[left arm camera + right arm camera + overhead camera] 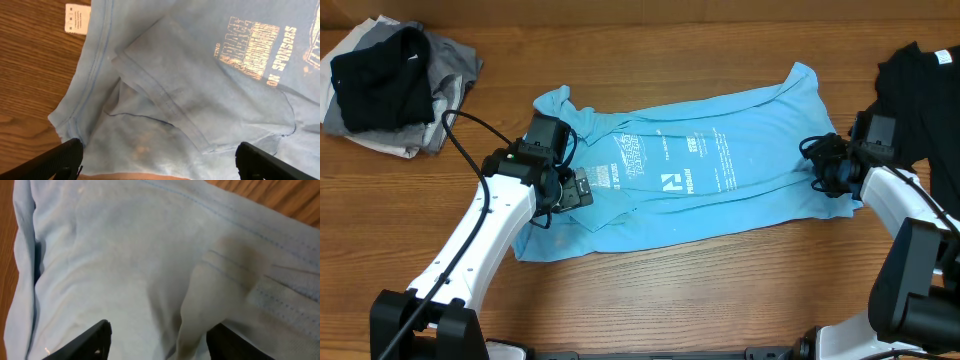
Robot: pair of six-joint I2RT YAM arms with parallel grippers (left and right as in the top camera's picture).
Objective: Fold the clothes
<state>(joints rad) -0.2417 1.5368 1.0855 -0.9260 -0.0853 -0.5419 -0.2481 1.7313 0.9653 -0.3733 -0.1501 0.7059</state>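
Jaws of left gripper (157, 162) and right gripper (157, 342) stand apart above the blue shirt (720, 190), apparently ungripped.

- You see a brown wood-grain tabletop (720, 300) filling the overhead view.
- A light blue T-shirt (720, 190) lies spread across mid-frame, print up.
- In the upper left corner sits a heap of clothes (455, 70): grey and white pieces with a black one on top.
- At the upper right edge lies a black garment (920, 85), partly cut off.
- In the left wrist view, a small white label (76, 18) lies on bare wood beside the shirt's hem.
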